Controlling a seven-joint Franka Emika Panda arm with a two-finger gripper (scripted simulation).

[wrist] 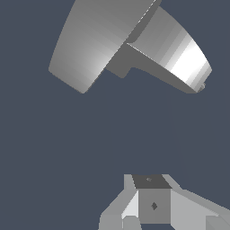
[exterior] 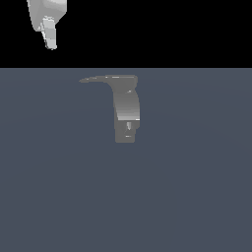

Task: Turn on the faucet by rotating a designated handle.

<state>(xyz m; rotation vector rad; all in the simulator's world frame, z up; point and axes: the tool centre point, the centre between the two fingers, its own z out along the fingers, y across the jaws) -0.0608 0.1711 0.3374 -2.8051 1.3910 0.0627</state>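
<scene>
Gripper (exterior: 49,37) well clear of faucet (exterior: 125,106); handle (exterior: 96,78) untouched, so approach pending; jaw state indeterminate.

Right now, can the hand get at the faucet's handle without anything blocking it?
Probably yes: the hand hangs apart from the handle, with only open space between them and nothing around the faucet.

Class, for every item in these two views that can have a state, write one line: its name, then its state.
faucet: standing upright on the grey surface, untouched.
handle: sticking out sideways toward the exterior view's left, nothing gripping it.
end effector: raised, apart from the faucet, holding nothing; open or shut cannot be told.
</scene>
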